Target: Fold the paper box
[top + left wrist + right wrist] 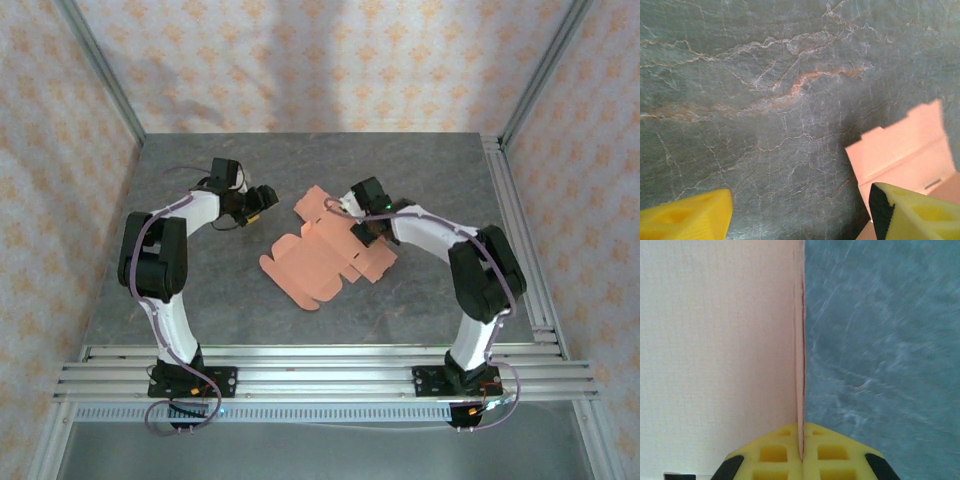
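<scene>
Clearly the right gripper (801, 451) is doing the work: its yellow fingers (772, 454) are pressed together on the thin edge of a salmon-orange card panel, with no gap left beyond the card itself. The panel's face spreads to the left of the pinch and the grey table (200, 285) shows to its right. Gripping the rim this way suits a fold, I judge, because the arm can swing the panel about its crease while the rest of the sheet stays down. How steeply the panel is raised I cannot tell.

Outward from that grip, the paper box (322, 262) is mostly a flat die-cut sheet. It lies slantwise in the middle of the table between the two arms, with one flap reaching toward the far side and rounded tabs toward the near left. No walls stand yet, so the folding looks to be at an early stage.

The left gripper (797, 202) hangs to the left of the sheet's far flap, its fingers spread wide and holding nothing. From its wrist camera the flap's notched corner sits close by its right-hand finger, not between the two. It is probably placed there to pin or take that side once the right arm's fold needs a counter-hold.
</scene>
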`<move>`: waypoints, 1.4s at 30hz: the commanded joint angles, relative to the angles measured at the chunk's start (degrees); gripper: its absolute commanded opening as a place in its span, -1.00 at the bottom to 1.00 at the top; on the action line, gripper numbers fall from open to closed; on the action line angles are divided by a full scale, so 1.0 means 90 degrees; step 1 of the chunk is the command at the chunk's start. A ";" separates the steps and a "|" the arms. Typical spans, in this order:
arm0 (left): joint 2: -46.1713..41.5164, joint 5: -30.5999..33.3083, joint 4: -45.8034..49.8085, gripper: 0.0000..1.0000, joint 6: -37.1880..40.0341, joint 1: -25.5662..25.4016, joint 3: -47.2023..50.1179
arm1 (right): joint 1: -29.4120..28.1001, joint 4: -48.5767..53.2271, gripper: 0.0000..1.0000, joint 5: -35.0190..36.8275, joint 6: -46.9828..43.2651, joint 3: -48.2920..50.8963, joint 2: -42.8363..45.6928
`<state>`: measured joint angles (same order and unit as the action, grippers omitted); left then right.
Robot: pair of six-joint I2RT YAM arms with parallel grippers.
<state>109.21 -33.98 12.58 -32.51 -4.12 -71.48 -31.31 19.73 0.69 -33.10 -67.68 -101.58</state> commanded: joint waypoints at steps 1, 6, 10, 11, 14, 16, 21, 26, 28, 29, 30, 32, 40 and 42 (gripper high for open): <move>-0.0384 0.0103 -0.0039 0.48 0.0121 0.0067 0.0111 | -0.0493 -0.1690 -1.00 0.2020 -0.1123 0.0641 0.0345; -0.0506 0.0112 -0.0089 0.49 0.0117 0.0142 0.0260 | -0.0940 -0.2634 -1.00 0.2920 -0.1834 0.1007 0.0437; -0.0603 0.0070 -0.0167 0.50 0.0102 0.0300 0.0390 | -0.1262 -0.4456 -1.00 0.3749 -0.3175 0.1502 0.0240; -0.0619 0.0048 -0.0206 0.50 0.0088 0.0334 0.0408 | -0.1309 -0.5004 -1.00 0.3863 -0.3588 0.1624 0.0123; -0.0602 -0.0029 -0.0305 0.51 0.0049 0.0388 0.0416 | -0.1420 -0.6070 -1.00 0.4177 -0.4426 0.1749 -0.0273; -0.0574 -0.0090 -0.0402 0.51 -0.0002 0.0390 0.0403 | -0.1494 -0.6804 -1.00 0.4224 -0.4861 0.1871 -0.0487; -0.0440 -0.0111 -0.0498 0.56 -0.0052 0.0432 0.0329 | -0.1672 -0.9005 -1.00 0.4371 -0.6164 0.2048 -0.1204; -0.0241 0.0141 -0.0582 0.56 -0.0271 0.0595 0.0248 | -0.1755 -0.9660 -1.00 0.4470 -0.6531 0.2100 -0.1525; -0.0154 0.0237 -0.0558 0.57 -0.0248 0.0604 0.0143 | -0.1775 -0.9691 -1.00 0.4490 -0.6554 0.2134 -0.1549; -0.0075 0.0231 -0.0549 0.58 -0.0219 0.0604 0.0049 | -0.1775 -0.9735 -1.00 0.4482 -0.6575 0.2162 -0.1564; -0.0020 0.0214 -0.0558 0.58 -0.0202 0.0607 -0.0040 | -0.1783 -0.9813 -1.00 0.4487 -0.6600 0.2194 -0.1572; 0.0330 0.0153 -0.0482 0.60 -0.0089 0.0602 -0.0340 | -0.1799 -0.9929 -1.00 0.4486 -0.6642 0.2250 -0.1571; 0.1491 -0.0195 0.0594 0.51 0.0546 0.0568 -0.2020 | -0.1851 -1.0102 -1.00 0.4368 -0.6716 0.2373 -0.1562; 0.1801 -0.0376 0.0961 0.46 0.0796 0.0529 -0.2499 | -0.1868 -1.0063 -1.00 0.4347 -0.6712 0.2368 -0.1574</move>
<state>123.24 -34.83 15.14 -29.85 1.13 -89.27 -47.59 -68.64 39.46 -93.27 -47.07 -114.93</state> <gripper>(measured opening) 0.736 0.048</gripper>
